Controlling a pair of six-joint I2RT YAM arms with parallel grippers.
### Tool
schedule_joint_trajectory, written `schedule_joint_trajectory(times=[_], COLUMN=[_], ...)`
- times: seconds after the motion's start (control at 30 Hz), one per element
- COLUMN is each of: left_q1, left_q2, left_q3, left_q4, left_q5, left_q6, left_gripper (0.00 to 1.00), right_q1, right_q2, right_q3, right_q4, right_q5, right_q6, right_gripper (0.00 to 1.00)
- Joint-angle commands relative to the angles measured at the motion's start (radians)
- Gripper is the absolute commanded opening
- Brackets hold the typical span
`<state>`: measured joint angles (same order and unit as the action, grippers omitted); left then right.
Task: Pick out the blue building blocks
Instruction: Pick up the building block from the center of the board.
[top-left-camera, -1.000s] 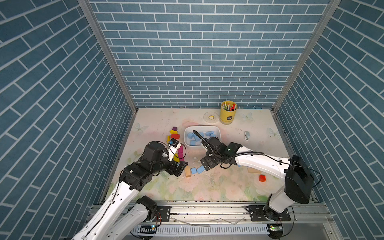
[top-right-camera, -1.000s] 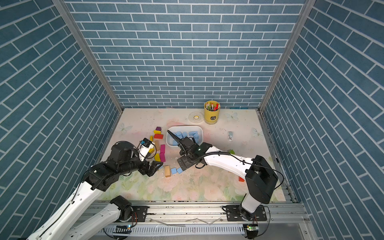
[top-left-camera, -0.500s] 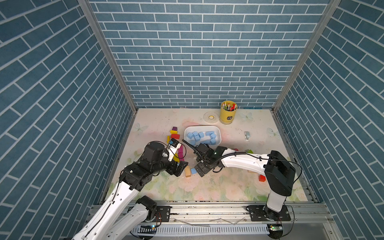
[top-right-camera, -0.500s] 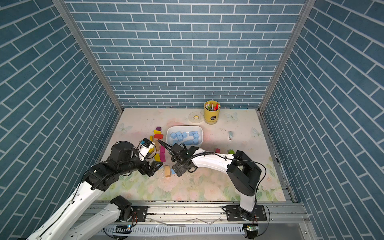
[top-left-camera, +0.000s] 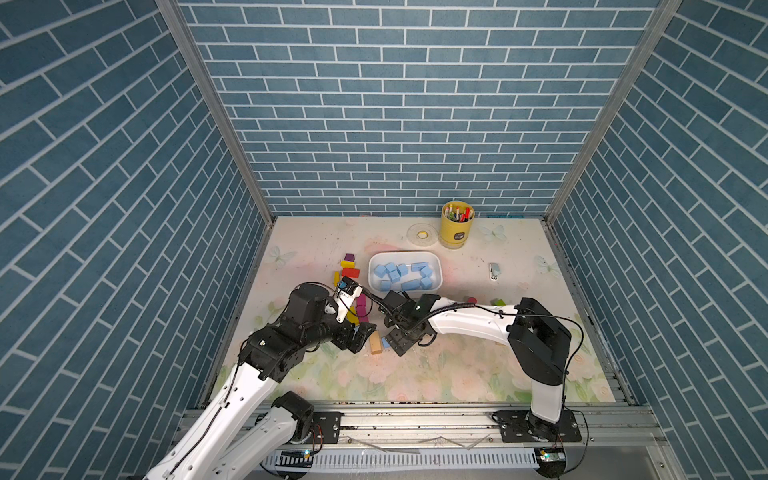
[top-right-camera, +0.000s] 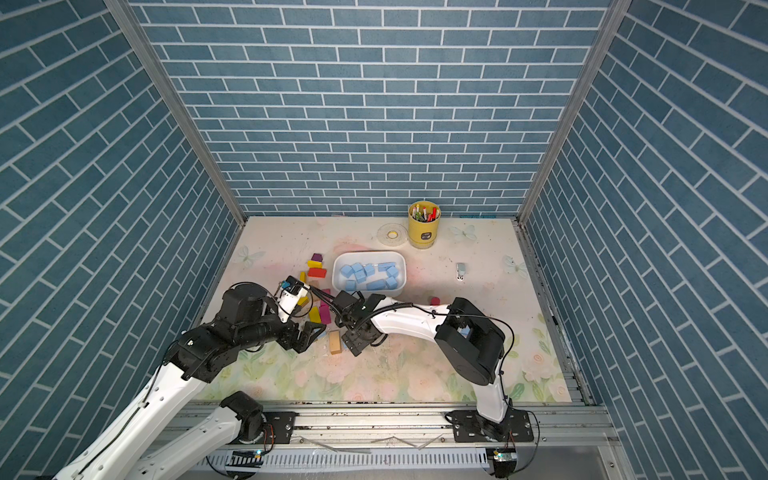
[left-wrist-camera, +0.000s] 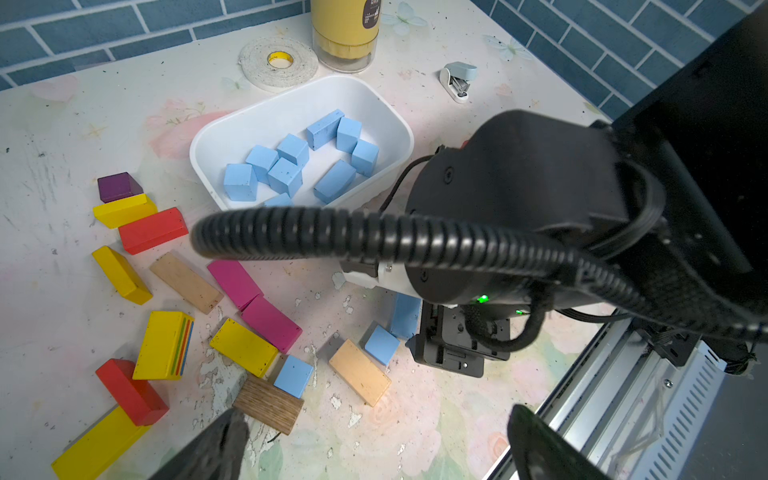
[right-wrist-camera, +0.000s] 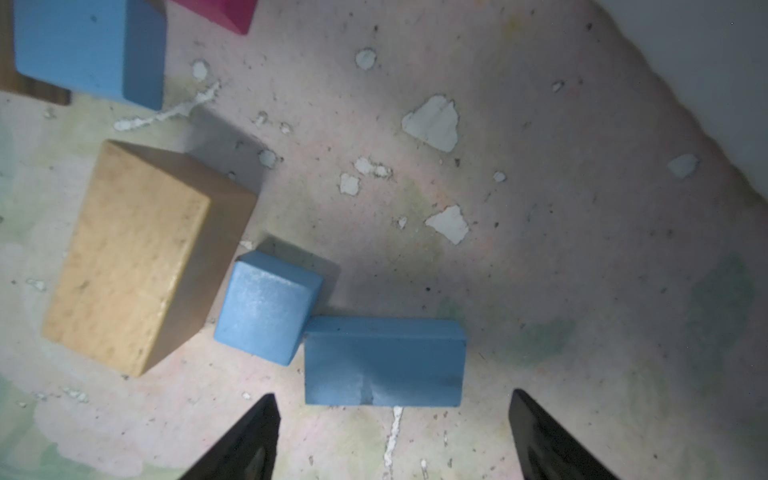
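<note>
Right claw (right-wrist-camera: 392, 395) spread | blue brick (right-wrist-camera: 382, 357) at tips, room either side

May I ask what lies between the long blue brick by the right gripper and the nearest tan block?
A small blue cube, between the long blue brick and the tan block; the right wrist view shows it.

Your top views are bright, walls (top-left-camera: 124, 166) bowed at edges — around the tan block (right-wrist-camera: 137, 257), the right wrist picture is dim and soft.
</note>
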<state>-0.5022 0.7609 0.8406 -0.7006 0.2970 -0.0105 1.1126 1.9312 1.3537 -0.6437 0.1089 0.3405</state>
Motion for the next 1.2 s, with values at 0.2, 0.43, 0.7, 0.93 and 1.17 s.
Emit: schedule_joint_trajectory(times=[0.2,0.43,0.7,0.93,1.17], left_q1=[0.000,0.000,0.000,0.000,-0.001], left_q2=[-0.011,-0.012,-0.012,-0.011,-0.011], left_q3=[-0.009,-0.009,-0.009,-0.009,-0.009], left_q4=[-0.017,-0.015,-0.016,-0.016,-0.014], left_q5=[0.002,0.004,0.006,0.006,0.007], left_q6=[0.009,0.009,0.010,0.010,0.009], left_gripper=[0.99,0.99,0.99,0.99,0.99], right_q1=[0.008,0.008,0.008,0.007,-0.001], right_q2=[0.062,0.085,0.098,0.077,0.026], right_q3=[0.054,0.069,0.081,0.072,0.052], right_q4=[-0.056,-0.060,-0.076,-0.058,-0.040], right_q5=[0.014,0.021,0.034,0.046,0.063], right_q6=[0.015,0.018,0.026,0.038,0.055], right_gripper=[0.80,0.74,0.63,0.51,0.43])
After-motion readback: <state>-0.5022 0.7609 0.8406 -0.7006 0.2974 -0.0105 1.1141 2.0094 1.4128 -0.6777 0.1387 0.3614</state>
